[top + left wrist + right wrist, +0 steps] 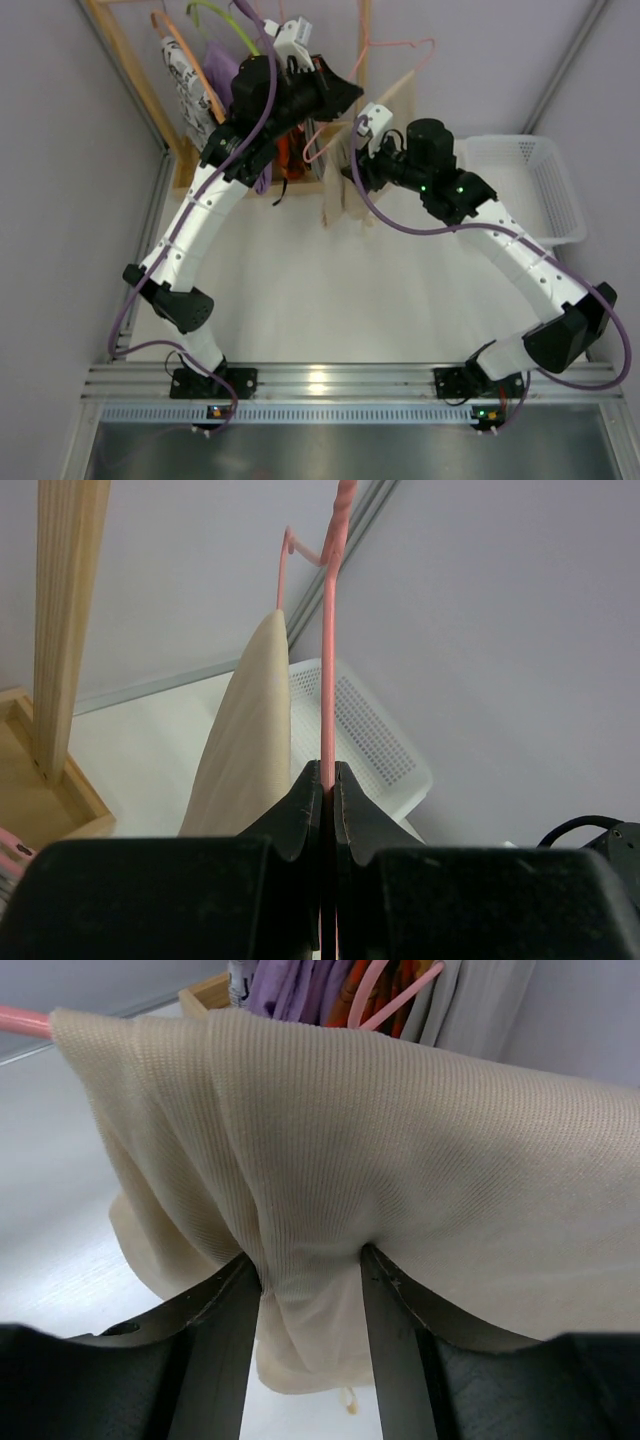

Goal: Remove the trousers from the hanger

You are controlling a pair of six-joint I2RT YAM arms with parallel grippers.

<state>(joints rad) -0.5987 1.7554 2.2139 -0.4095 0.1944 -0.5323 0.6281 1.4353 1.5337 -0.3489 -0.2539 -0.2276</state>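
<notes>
The beige trousers [337, 190] hang folded over the thin pink hanger [400, 45] at the back middle, in front of the rack. My left gripper [345, 95] is shut on the hanger's wire; in the left wrist view the jaws [328, 770] pinch the pink wire [327, 680], with the trousers [245, 740] draped to the left. My right gripper [358, 155] is at the trousers from the right. In the right wrist view its fingers [310, 1260] stand either side of a bunched fold of the trousers [400, 1130] and press into it. The pink bar [22, 1020] shows at the left.
A wooden rack [130, 70] at the back left carries a lime-green hanger [220, 20], an orange hanger [185, 50], a purple garment [220, 75] and a black-and-white garment [190, 90]. A white basket [530, 180] stands at the right. Grey walls close both sides.
</notes>
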